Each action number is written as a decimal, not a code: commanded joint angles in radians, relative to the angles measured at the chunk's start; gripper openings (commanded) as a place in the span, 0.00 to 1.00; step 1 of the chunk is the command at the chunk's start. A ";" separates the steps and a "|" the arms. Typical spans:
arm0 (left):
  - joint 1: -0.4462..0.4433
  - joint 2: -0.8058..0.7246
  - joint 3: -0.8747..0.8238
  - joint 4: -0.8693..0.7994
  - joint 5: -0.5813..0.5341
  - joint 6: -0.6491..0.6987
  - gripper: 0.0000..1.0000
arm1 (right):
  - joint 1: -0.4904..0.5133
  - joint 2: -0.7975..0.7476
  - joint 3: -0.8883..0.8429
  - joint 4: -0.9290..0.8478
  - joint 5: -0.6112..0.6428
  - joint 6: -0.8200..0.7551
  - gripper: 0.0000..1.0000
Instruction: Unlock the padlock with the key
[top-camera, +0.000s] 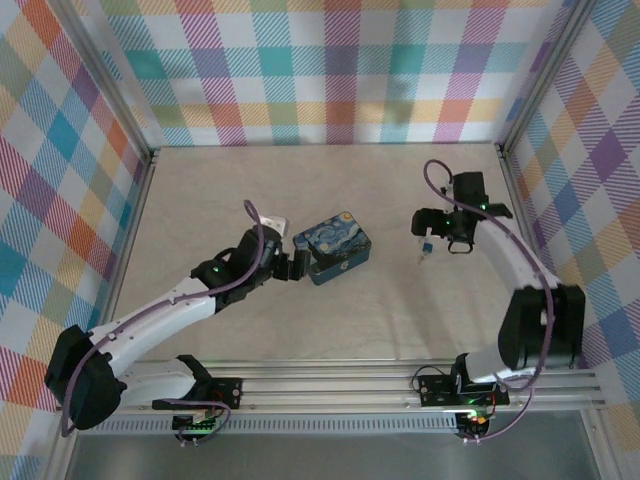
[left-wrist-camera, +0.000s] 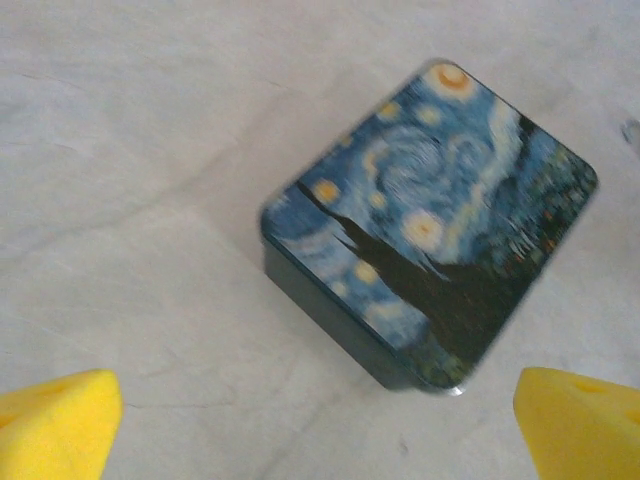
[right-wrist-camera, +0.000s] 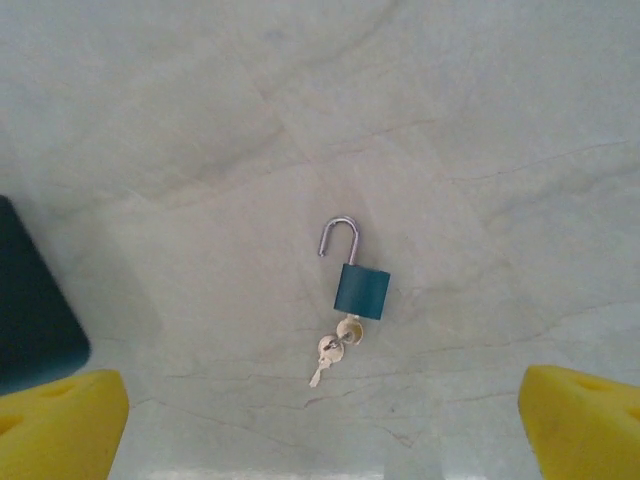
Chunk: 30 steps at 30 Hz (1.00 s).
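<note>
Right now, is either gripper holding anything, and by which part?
Nothing: the left gripper and right gripper are open; the padlock, key at its base, lies free on the table.
</note>
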 joint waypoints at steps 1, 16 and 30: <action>0.085 0.023 0.045 -0.020 -0.003 0.047 1.00 | 0.005 -0.104 -0.138 0.208 0.039 0.033 1.00; 0.393 0.198 -0.238 0.639 -0.125 0.305 1.00 | 0.005 -0.220 -0.716 1.126 0.081 -0.132 1.00; 0.616 0.213 -0.509 1.115 0.056 0.249 1.00 | -0.022 0.134 -0.808 1.715 0.089 -0.136 1.00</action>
